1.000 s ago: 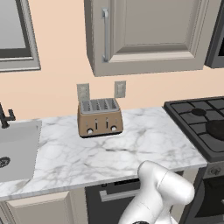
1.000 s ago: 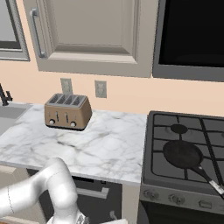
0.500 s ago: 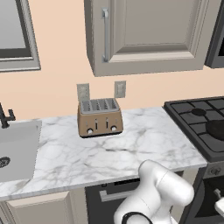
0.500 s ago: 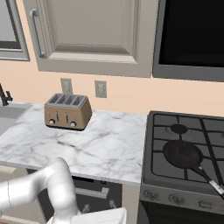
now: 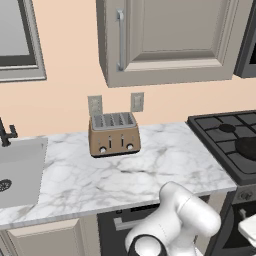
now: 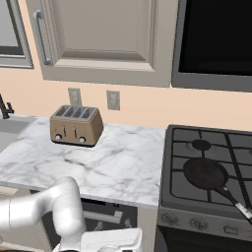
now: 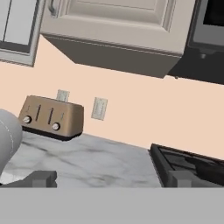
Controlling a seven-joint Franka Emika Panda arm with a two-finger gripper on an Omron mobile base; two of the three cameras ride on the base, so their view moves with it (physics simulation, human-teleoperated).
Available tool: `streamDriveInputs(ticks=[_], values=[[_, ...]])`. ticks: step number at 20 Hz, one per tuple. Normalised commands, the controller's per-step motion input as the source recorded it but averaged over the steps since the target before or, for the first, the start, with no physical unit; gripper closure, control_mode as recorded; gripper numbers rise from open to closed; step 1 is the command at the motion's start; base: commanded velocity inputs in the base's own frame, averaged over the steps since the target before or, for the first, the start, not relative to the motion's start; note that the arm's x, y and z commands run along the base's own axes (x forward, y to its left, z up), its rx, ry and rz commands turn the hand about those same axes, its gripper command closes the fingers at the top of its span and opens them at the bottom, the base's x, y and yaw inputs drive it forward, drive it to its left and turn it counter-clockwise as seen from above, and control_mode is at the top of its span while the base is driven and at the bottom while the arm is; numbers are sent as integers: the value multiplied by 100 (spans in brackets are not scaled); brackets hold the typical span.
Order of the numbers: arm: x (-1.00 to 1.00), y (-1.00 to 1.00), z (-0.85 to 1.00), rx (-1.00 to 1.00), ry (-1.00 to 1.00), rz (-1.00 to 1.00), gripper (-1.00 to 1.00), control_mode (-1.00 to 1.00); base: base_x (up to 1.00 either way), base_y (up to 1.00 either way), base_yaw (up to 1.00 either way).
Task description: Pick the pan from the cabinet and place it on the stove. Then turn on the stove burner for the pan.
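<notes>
While gripper (image 7: 109,178) hangs low, pan (image 6: 205,173) tops stove (image 6: 211,172).

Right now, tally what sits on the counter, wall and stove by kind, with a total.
Toaster: 1
Pan: 1
Wall outlets: 2
Wall cabinet: 1
Stove: 1
Sink: 1
Total: 7
</notes>
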Motion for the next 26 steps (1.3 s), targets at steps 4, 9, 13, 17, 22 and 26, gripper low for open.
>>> streamDriveInputs(ticks=[4, 9, 13, 17, 22, 26], values=[[23, 0, 0, 0, 5, -10, -100, -100, 0, 0, 0], [22, -6, 0, 0, 7, -5, -100, -100, 0, 0, 0], [21, -18, 0, 1, 3, 0, -100, -100, 0, 0, 0], [10, -31, -2, 3, 0, 0, -100, -100, 0, 0, 0], [0, -37, -11, 6, 0, 0, -100, -100, 0, 0, 0], [0, -30, -14, 4, 0, 0, -100, -100, 0, 0, 0]])
